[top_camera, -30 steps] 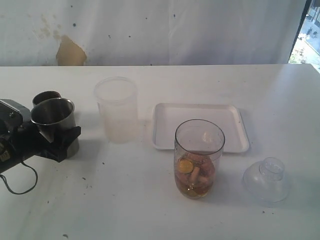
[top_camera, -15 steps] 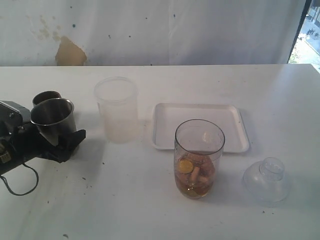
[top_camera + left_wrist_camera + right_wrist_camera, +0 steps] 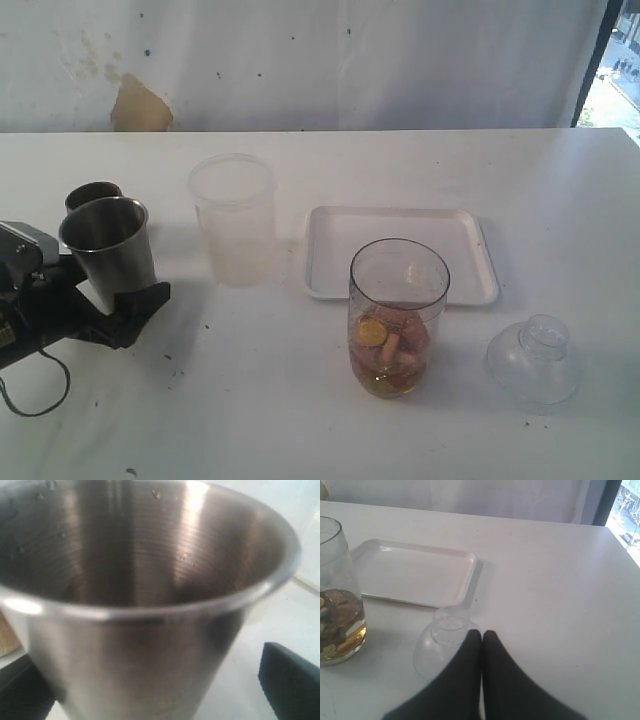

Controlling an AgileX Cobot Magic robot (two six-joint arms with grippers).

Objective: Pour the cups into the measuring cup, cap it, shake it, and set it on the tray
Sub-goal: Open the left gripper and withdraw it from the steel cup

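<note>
1. My left gripper (image 3: 110, 292) is spread; the steel tumbler (image 3: 108, 245) stands upright between its fingers (image 3: 290, 685), and one finger is apart from it
2. My right gripper (image 3: 481, 636) is pressed together; the clear lid (image 3: 442, 645) lies ahead of it on the table (image 3: 560, 590)

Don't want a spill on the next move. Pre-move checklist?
1. Left claw open around the steel tumbler: ok.
2. Tumbler standing upright: ok.
3. Copper cup emptied: cannot tell.
4. Measuring cup upright, uncapped, contents inside: ok.
5. Clear cap lying loose by the right claw: ok.
6. Right claw open to take the cap: not ok, shut.
</note>
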